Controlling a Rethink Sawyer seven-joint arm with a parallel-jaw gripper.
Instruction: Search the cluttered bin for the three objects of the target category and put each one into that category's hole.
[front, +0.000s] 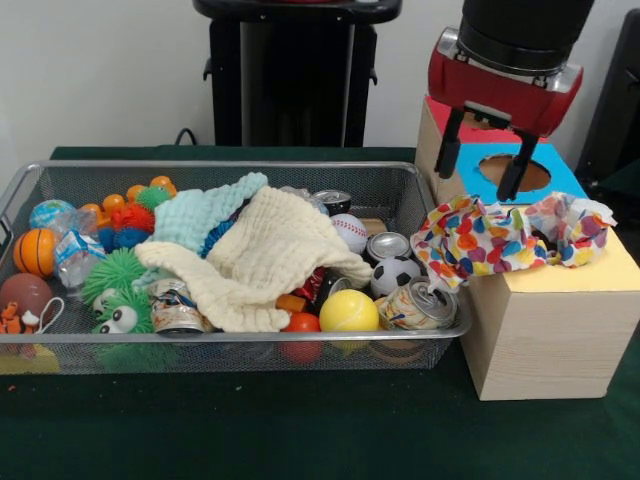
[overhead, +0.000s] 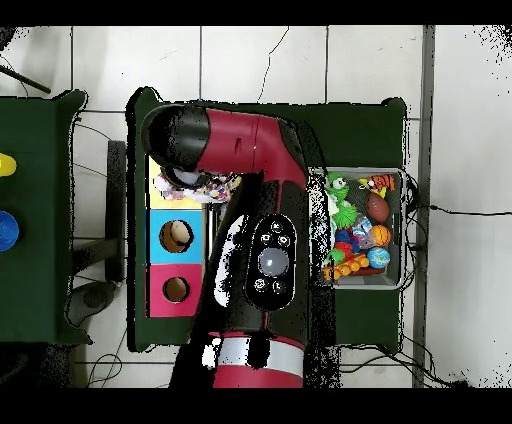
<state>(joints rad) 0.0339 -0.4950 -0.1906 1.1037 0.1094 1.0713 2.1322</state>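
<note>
Red arm (overhead: 250, 150) across the green tabletop (overhead: 360, 120), between toy-filled bin (overhead: 403, 230) and three-coloured holed box (overhead: 176, 237).

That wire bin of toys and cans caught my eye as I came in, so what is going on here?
A red and black robot arm holds its end effector, open and empty, above the yellow panel of a wooden sorting box. A colourful dotted cloth lies bunched on the box's yellow panel. The wire mesh bin beside it remains full of balls, cans and cloths, including a cream knitted cloth and a yellow ball.
</note>
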